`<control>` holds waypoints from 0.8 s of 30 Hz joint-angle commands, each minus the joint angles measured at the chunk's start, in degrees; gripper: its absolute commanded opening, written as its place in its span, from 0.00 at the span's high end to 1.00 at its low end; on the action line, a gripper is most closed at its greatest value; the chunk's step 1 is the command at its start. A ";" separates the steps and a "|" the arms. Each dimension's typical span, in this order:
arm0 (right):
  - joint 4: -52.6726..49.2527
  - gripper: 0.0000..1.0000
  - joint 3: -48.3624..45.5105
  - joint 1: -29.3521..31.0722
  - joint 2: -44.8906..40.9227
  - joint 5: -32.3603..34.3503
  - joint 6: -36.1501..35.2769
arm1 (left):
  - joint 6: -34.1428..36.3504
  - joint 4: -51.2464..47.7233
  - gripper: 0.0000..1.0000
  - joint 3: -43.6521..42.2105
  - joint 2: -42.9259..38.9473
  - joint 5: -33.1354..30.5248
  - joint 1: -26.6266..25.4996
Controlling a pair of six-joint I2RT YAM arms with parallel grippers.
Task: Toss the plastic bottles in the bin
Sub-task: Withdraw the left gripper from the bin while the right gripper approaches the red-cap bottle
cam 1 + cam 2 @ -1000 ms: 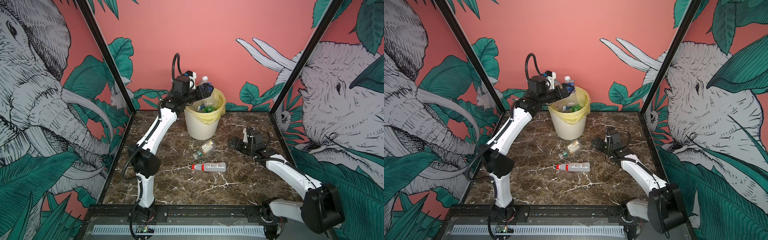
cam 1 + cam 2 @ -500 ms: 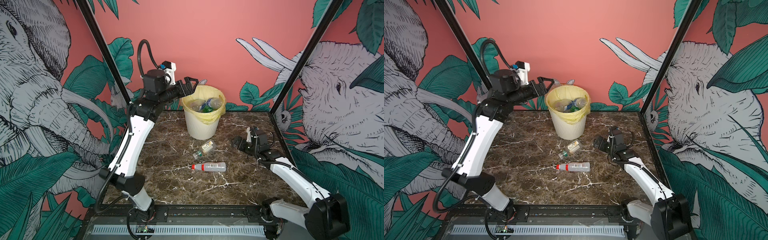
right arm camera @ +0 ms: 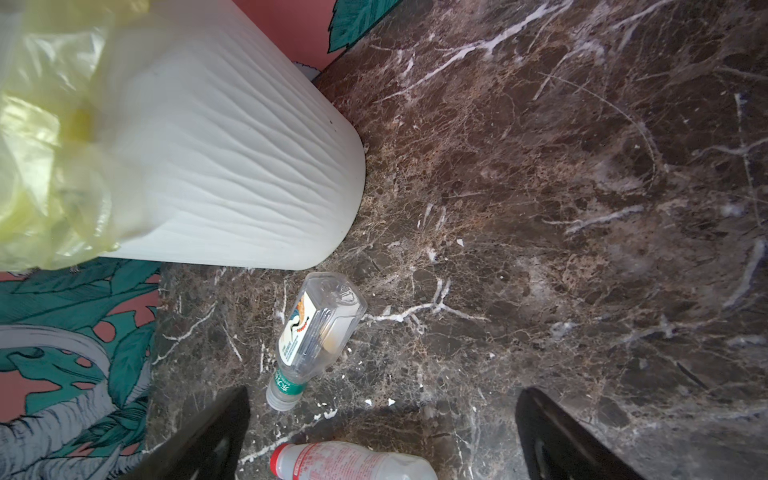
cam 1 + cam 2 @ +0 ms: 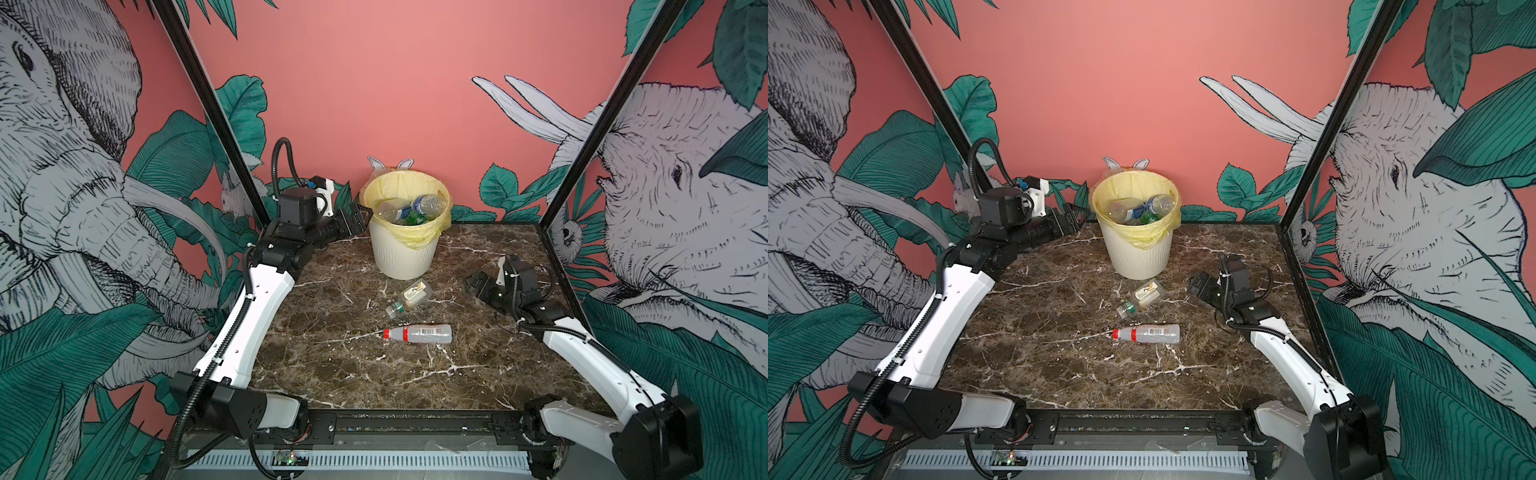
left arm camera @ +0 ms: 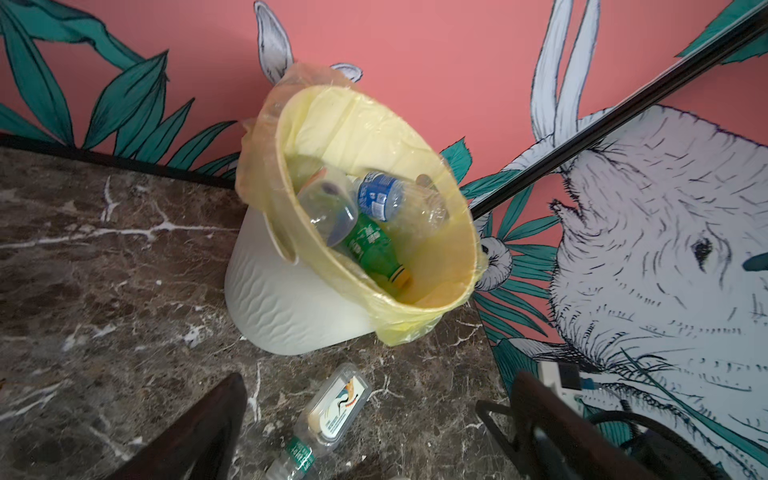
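Marble, dark brown with white veins, makes the table [image 4: 332, 374]. Nearest on it lies a red-capped bottle [image 4: 417, 333], clear, on its side. A little farther lies a flat clear bottle [image 4: 409, 298] with a white label. To its right the right gripper [image 4: 478, 284] is low over the table, spread wide and holding nothing. Farther back stands the bin [image 4: 401, 257], cream and ribbed, lined with a yellow bag [image 5: 415, 328]. Inside are several bottles [image 5: 386, 199], one blue-labelled and one green. Just beside the bin on the left, the left gripper [image 4: 357, 214] is also spread wide and empty.
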 commanded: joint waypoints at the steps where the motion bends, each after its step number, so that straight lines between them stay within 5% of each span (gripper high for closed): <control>1: 0.54 0.01 -1.77 -0.17 -2.33 2.07 6.44 | 1.47 1.49 0.00 -2.27 -5.06 0.95 0.58; 24: -7.15 0.00 -8.82 13.90 -7.69 19.04 33.44 | 4.12 -0.35 0.00 -14.28 -10.15 0.69 1.47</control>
